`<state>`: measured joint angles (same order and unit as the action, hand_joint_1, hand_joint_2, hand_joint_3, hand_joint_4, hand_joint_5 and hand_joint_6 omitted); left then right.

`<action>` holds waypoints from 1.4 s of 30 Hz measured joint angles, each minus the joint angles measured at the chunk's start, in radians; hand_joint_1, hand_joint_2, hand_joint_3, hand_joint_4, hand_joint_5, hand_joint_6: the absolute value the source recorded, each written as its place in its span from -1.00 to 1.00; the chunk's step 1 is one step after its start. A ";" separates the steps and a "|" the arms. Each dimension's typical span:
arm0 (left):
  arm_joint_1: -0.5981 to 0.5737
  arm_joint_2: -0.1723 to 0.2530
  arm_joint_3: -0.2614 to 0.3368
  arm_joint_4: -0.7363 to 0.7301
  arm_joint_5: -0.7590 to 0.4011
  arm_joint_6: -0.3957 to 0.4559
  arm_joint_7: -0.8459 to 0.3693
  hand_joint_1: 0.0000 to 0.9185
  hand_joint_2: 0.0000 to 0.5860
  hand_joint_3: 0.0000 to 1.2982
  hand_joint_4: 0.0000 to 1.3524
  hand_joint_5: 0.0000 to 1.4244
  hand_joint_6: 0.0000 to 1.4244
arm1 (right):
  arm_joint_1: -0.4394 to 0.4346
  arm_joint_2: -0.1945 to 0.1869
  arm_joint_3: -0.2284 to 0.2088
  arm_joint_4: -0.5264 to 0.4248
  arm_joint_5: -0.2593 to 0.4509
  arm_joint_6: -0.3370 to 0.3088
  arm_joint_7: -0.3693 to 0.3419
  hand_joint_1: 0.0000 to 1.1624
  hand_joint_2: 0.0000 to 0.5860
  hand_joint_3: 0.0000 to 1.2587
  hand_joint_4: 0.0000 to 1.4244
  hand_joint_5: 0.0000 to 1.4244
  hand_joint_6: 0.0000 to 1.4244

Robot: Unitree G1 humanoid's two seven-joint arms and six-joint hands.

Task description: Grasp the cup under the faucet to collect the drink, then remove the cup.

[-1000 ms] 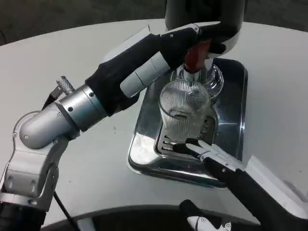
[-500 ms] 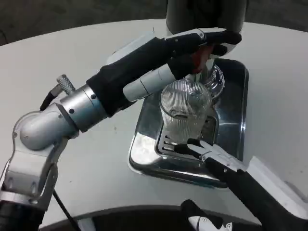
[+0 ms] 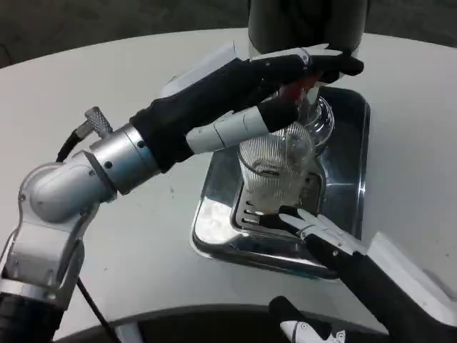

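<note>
I see ribbed glass cup (image 3: 275, 170) upright on slotted grate of steel drip tray (image 3: 350, 193), directly below faucet (image 3: 307, 107) of dark dispenser (image 3: 307, 25). My left hand (image 3: 285, 78) stretches over cup rim, fingers extended around red tap lever (image 3: 298, 87); whether they press it, cannot tell. My right hand (image 3: 314, 229) lies low at tray's near edge, fingers open and pointing toward cup base, just short of it, holding nothing. White table (image 3: 107, 93) under all.

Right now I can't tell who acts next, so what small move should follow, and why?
Probably the left hand should press the red faucet lever down to fill the ribbed cup: it already reaches over the lever, while the right hand lies open beside the base, gripping nothing.
</note>
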<state>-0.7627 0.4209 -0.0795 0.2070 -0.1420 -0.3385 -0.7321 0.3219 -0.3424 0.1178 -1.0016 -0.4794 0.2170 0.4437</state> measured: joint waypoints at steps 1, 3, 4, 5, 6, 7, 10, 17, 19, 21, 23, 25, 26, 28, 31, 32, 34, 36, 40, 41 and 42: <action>0.000 0.002 -0.001 0.000 0.000 -0.002 0.000 -1.00 -0.81 -0.58 -0.89 -0.79 -0.94 | 0.000 0.000 0.000 0.000 0.000 0.000 0.000 0.16 0.54 -0.77 -0.94 -1.00 -1.00; 0.000 0.007 -0.005 0.000 0.001 -0.006 0.002 -1.00 -0.81 -0.58 -0.89 -0.79 -0.94 | 0.002 0.000 0.000 0.000 0.000 0.000 -0.002 0.16 0.54 -0.77 -0.94 -1.00 -1.00; 0.000 0.010 -0.007 0.000 0.002 -0.010 0.005 -1.00 -0.81 -0.58 -0.89 -0.79 -0.94 | 0.002 0.001 0.000 0.000 0.000 0.000 -0.003 0.16 0.54 -0.77 -0.94 -1.00 -1.00; 0.000 0.011 -0.009 0.000 0.004 -0.013 0.008 -1.00 -0.81 -0.57 -0.89 -0.79 -0.94 | 0.003 0.001 0.000 0.000 0.000 0.000 -0.003 0.16 0.54 -0.77 -0.94 -1.00 -1.00; 0.000 0.013 -0.011 0.000 0.005 -0.016 0.010 -1.00 -0.81 -0.57 -0.88 -0.79 -0.94 | 0.004 0.001 0.000 0.000 0.000 0.000 -0.003 0.16 0.54 -0.77 -0.94 -1.00 -1.00; 0.000 0.015 -0.012 0.000 0.013 -0.021 0.011 -1.00 -0.81 -0.57 -0.88 -0.79 -0.94 | 0.004 0.001 0.000 0.000 0.000 0.000 -0.003 0.16 0.54 -0.77 -0.94 -1.00 -1.00; 0.000 0.020 -0.015 -0.002 0.024 -0.031 0.016 -1.00 -0.81 -0.55 -0.87 -0.79 -0.94 | 0.005 0.001 0.000 0.000 0.000 0.000 -0.004 0.16 0.54 -0.77 -0.94 -1.00 -1.00; 0.000 0.028 -0.019 -0.002 0.035 -0.046 0.019 -1.00 -0.80 -0.54 -0.87 -0.79 -0.94 | 0.005 0.001 0.000 0.000 0.000 0.000 -0.006 0.16 0.54 -0.77 -0.94 -1.00 -1.00; 0.000 0.030 -0.019 -0.002 0.037 -0.049 0.020 -1.00 -0.80 -0.54 -0.86 -0.79 -0.94 | 0.005 0.002 0.000 0.000 0.000 0.000 -0.008 0.16 0.54 -0.77 -0.94 -1.00 -1.00; 0.000 0.032 -0.020 -0.002 0.040 -0.053 0.021 -1.00 -0.79 -0.54 -0.86 -0.79 -0.94 | 0.005 0.004 0.000 0.000 0.000 0.000 -0.013 0.16 0.54 -0.77 -0.94 -1.00 -1.00; 0.000 0.034 -0.021 -0.002 0.043 -0.056 0.023 -1.00 -0.79 -0.54 -0.86 -0.79 -0.94 | 0.005 0.009 -0.001 0.000 0.001 0.000 -0.016 0.16 0.54 -0.78 -0.94 -1.00 -1.00; 0.000 0.036 -0.023 -0.003 0.056 -0.064 0.028 -1.00 -0.79 -0.54 -0.86 -0.79 -0.94 | 0.005 0.011 -0.006 0.002 0.003 0.000 -0.016 0.16 0.54 -0.78 -0.94 -1.00 -1.00; -0.001 0.037 -0.023 -0.005 0.064 -0.069 0.030 -1.00 -0.79 -0.54 -0.86 -0.79 -0.94 | 0.005 0.011 -0.010 0.004 0.004 0.000 -0.016 0.16 0.54 -0.78 -0.94 -1.00 -1.00; -0.001 0.043 -0.024 -0.009 0.075 -0.074 0.032 -1.00 -0.79 -0.54 -0.86 -0.79 -0.94 | 0.004 0.011 -0.021 0.012 0.006 0.000 -0.017 0.16 0.51 -0.79 -0.93 -1.00 -1.00; -0.001 0.045 -0.026 -0.011 0.078 -0.075 0.037 -1.00 -0.78 -0.54 -0.85 -0.79 -0.94 | -0.004 0.012 -0.028 0.023 0.007 0.000 -0.018 0.23 0.35 -0.79 -0.93 -1.00 -1.00; -0.001 0.047 -0.028 -0.012 0.079 -0.076 0.039 -1.00 -0.78 -0.54 -0.85 -0.79 -0.94 | -0.007 0.014 -0.029 0.029 0.008 0.000 -0.020 0.26 0.29 -0.79 -0.93 -1.00 -1.00; -0.001 0.051 -0.030 -0.013 0.080 -0.078 0.041 -1.00 -0.78 -0.54 -0.85 -0.79 -0.94 | -0.010 0.015 -0.031 0.042 0.011 -0.001 -0.024 0.33 0.21 -0.79 -0.93 -1.00 -1.00; -0.001 0.053 -0.033 -0.013 0.082 -0.080 0.045 -1.00 -0.78 -0.57 -0.85 -0.79 -0.94 | -0.013 0.017 -0.035 0.056 0.012 -0.001 -0.031 0.37 0.11 -0.79 -0.93 -1.00 -1.00; -0.001 0.059 -0.037 -0.016 0.094 -0.087 0.052 -1.00 -0.77 -0.63 -0.85 -0.79 -0.94 | -0.026 0.030 -0.051 0.092 0.013 -0.001 -0.063 0.51 -0.16 -0.76 -0.90 -0.98 -0.98; -0.001 0.062 -0.038 -0.017 0.100 -0.090 0.053 -1.00 -0.77 -0.63 -0.85 -0.79 -0.94 | -0.030 0.035 -0.057 0.101 0.013 0.000 -0.073 0.52 -0.21 -0.75 -0.90 -0.98 -0.97; -0.001 0.064 -0.038 -0.018 0.102 -0.091 0.054 -1.00 -0.77 -0.64 -0.85 -0.79 -0.94 | -0.033 0.040 -0.059 0.107 0.013 0.000 -0.083 0.53 -0.24 -0.76 -0.89 -0.97 -0.95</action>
<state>-0.7639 0.4854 -0.1173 0.1893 -0.0399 -0.4300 -0.6780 0.2888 -0.3021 0.0586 -0.8944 -0.4659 0.2167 0.3610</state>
